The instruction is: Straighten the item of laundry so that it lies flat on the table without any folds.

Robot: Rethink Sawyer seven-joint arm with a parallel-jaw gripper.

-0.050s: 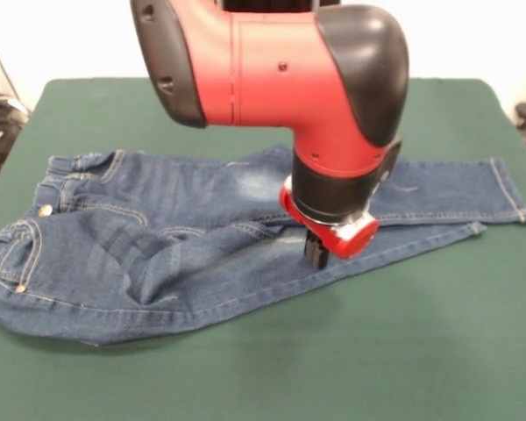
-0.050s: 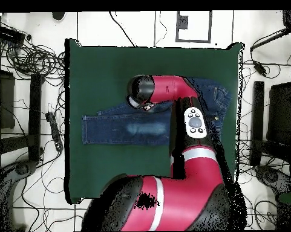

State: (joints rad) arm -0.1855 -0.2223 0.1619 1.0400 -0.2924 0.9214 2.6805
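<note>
- White floor strewn with black cables (image 2: 42, 60) all round, seen from overhead; stands and equipment along both sides.
- Green-covered table (image 1: 438, 351), one only, far larger than what lies on it.
- One red and black arm (image 1: 272, 66), reaching down over the middle of the table and hiding part of the cloth in both views.
- One pair of jeans (image 1: 123, 254), spread across the middle of the table, long axis running parallel to the table's long edges; waistband toward one short edge, cuffs toward the other.
- Legs not flat: the two overlapping, one lying partly across the other, with creases through the seat and thigh; waistband bunched and turned over near its buttons.
- One gripper (image 1: 316, 253), pressed down at or just above the denim around the knee stretch, roughly halfway along the long axis, where one leg's edge crosses the other.
- Fingers dark and short below the red wrist block; closed, though whether any cloth is pinched cannot be told from either view.
- Judged next need: a pull across the long axis to part the overlapped legs, cloth extending both ways from the fingers.
</note>
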